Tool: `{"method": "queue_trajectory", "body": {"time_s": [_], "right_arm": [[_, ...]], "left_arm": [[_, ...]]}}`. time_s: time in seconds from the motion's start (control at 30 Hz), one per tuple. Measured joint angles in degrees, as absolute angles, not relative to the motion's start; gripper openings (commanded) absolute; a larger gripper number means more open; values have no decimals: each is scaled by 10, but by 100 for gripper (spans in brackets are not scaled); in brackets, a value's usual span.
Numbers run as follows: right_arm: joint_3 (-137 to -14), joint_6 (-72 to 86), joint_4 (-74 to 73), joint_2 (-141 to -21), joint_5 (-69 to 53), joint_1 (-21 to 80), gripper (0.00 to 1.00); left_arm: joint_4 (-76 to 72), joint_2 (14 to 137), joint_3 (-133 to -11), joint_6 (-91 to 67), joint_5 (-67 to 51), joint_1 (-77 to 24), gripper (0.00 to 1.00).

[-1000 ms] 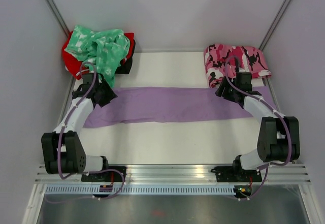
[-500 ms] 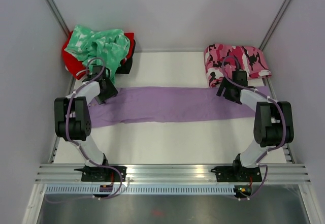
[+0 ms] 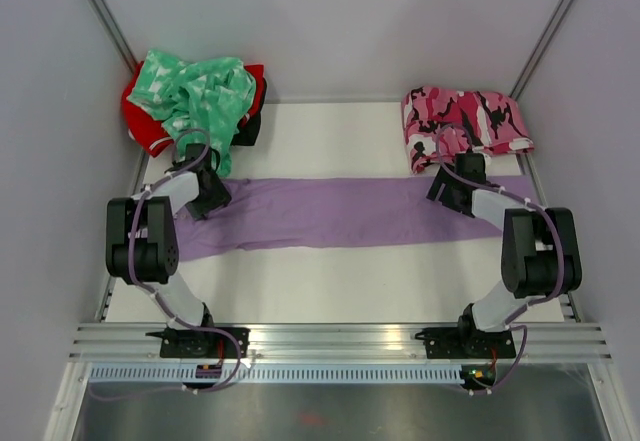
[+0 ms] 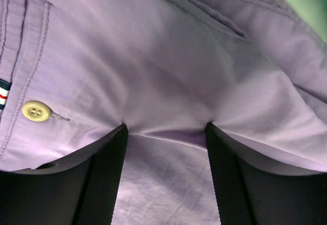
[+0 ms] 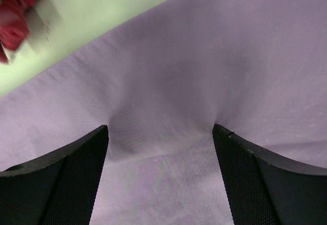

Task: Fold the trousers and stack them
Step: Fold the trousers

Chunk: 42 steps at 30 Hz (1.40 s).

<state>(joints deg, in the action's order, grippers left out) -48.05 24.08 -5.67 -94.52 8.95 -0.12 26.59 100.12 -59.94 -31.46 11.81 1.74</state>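
The lilac-purple trousers [image 3: 340,211] lie stretched flat across the table from left to right. My left gripper [image 3: 208,199] is open and presses down on their left end near the waistband; in the left wrist view the cloth [image 4: 168,72] puckers between the fingertips [image 4: 115,148], and a pale button [image 4: 36,111] and striped trim show at the left. My right gripper [image 3: 448,193] is open and presses on the right end, with cloth [image 5: 204,56] dimpled at both tips [image 5: 225,143].
A mint-green patterned garment [image 3: 195,91] lies on a red one [image 3: 140,126] at the back left corner. A folded pink-black camouflage garment [image 3: 460,121] sits at the back right. White walls close in three sides.
Both grippers have come down onto the ends of the trousers. The left arm has folded in tighter, and the cloth's left end has shifted slightly.
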Motion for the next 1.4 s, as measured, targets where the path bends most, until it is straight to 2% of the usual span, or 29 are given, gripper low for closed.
{"method": "queue_trajectory", "body": {"time_s": [0.27,0.43,0.53,0.63,0.67,0.77,0.9,1.17,1.4], "right_arm": [[-430,259,-97,-884,86,-2,88],[-394,264,-113,-836,74,-2,90],[-397,263,-153,-820,72,-2,96],[-437,252,-208,-808,89,-7,98],[-469,248,-224,-807,94,-17,98],[-547,235,-228,-807,101,-65,98],[-599,208,-214,-812,115,-162,98],[-531,166,-208,-859,135,-279,98],[-514,162,-198,-895,136,-319,97]], "left_arm": [[329,942,-544,-328,136,18,68],[369,902,-534,-322,141,18,76],[401,881,-560,-303,138,18,79],[427,868,-641,-270,115,18,92],[433,865,-674,-259,103,18,95],[435,846,-752,-233,76,14,96],[441,798,-790,-207,39,-5,96],[453,776,-768,-190,-37,-18,96],[462,776,-757,-190,-60,-35,96]]}}
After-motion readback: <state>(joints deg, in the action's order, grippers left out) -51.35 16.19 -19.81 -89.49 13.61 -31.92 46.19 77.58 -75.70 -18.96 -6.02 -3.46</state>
